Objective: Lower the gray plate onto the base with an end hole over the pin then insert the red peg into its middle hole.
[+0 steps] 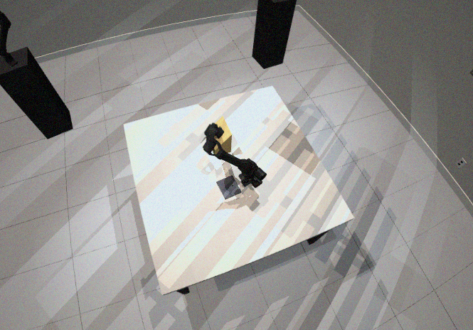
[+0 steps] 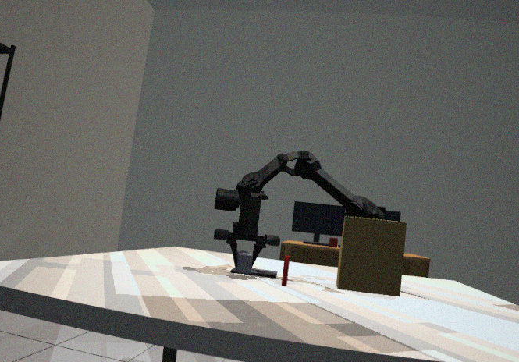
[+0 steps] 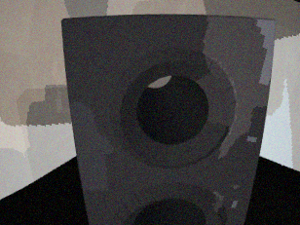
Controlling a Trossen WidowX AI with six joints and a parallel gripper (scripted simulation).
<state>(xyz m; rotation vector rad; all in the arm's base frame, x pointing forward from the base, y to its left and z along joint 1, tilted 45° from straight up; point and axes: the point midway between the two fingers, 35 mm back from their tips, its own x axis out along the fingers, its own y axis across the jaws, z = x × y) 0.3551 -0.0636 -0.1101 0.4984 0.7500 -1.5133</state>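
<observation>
I have a smooth, light table under a boxy yellow block, which carries my black arm. Out from the block, the squarish gray base partly hides my pincer, gripping the flat, round-holed gray plate low at the table. Between block and base in the exterior view, the slim red peg stands upright.

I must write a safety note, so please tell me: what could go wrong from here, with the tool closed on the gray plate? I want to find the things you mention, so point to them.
The tool (image 1: pixel 250 181) (image 2: pixel 244 270) (image 3: pixel 157 152) grips the gray plate (image 2: pixel 268 273) (image 3: pixel 97 72) across its sides, so it might slip or tilt when lifted.
The thin red peg (image 2: pixel 285 270) stands upright near the plate; a sideways swing could topple it.
</observation>
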